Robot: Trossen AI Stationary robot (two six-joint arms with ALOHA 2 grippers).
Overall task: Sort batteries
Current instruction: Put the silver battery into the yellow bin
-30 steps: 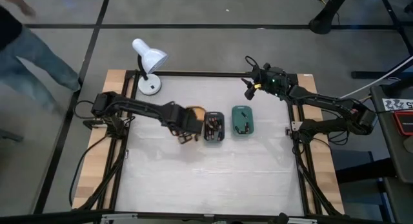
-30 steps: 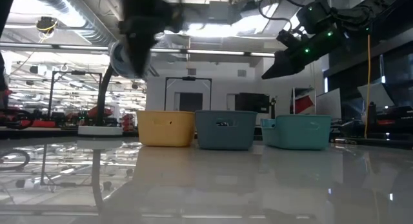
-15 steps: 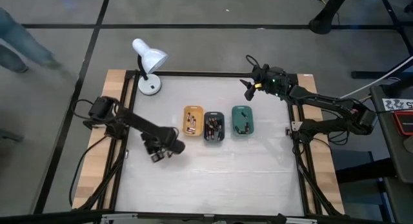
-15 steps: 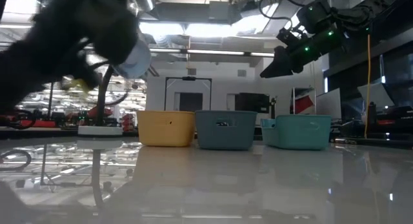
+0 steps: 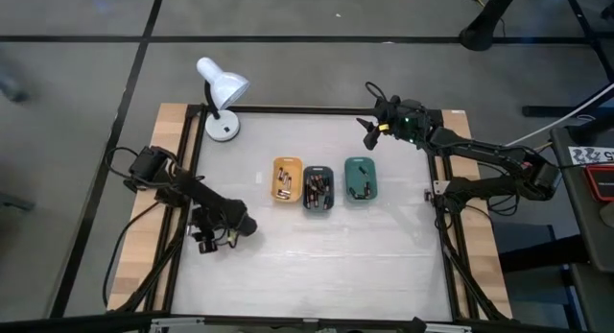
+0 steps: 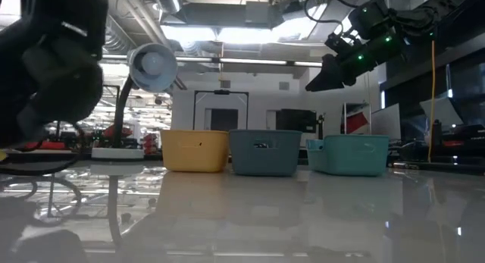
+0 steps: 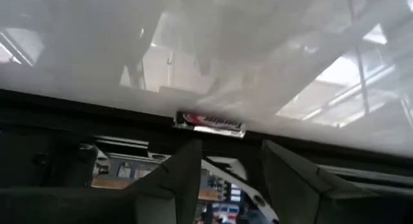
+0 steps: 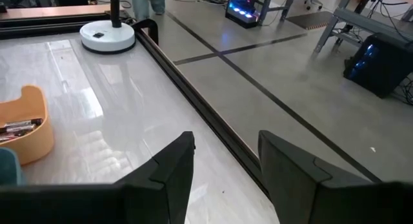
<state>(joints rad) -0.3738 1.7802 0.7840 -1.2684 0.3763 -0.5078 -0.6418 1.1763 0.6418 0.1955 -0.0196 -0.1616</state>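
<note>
Nearest, the left pincer point(image 5: 207, 242) hangs released at the desk's point(image 5: 317, 266) eight o'clock edge, where a stray battery point(image 7: 211, 121) seems to lie against the black frame. Straddle it squarely before closing. Beyond, sorted batteries point(image 5: 318, 189) fill three trays point(image 5: 357, 165). Farthest, the right pincer point(image 5: 368, 133) waits parted at one o'clock.

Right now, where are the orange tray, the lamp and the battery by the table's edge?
Orange tray point(image 5: 287, 178): high view, on its inside, among the batteries.
Lamp point(image 5: 223, 87): high view, on the white shade.
Battery point(image 7: 210, 121): left wrist view, on the middle of its label, just ahead of the left claw.
</note>
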